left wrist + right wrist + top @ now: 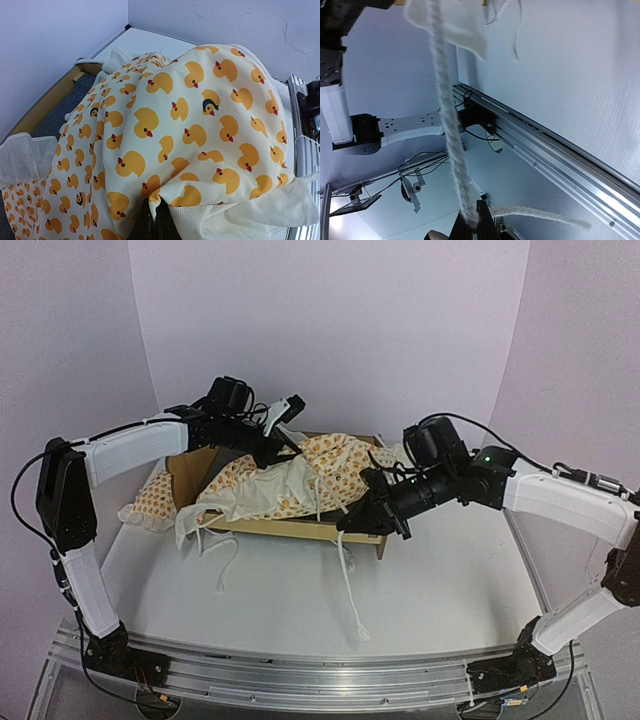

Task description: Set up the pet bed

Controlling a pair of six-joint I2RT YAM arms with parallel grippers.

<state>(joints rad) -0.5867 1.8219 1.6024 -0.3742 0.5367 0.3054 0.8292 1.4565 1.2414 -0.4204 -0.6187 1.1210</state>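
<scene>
The pet bed [283,528], a light plywood frame, stands mid-table; its side rail [44,107] and dark grey base show in the left wrist view. The duck-print cream mattress cushion [300,480] lies bunched on it, ties hanging over the front. My left gripper [278,448] is over the bed's far side, shut on a fold of the cushion [165,125]; its fingers [145,222] pinch the fabric. My right gripper [352,521] is at the bed's front right, shut on a white tie cord [451,130] of the cushion, fingers [487,227] closed.
The small ruffled duck-print pillow [155,502] lies left of the bed. A long tie [350,585] trails across the table in front. The metal base rail [300,675] runs along the near edge. White walls enclose the back and sides.
</scene>
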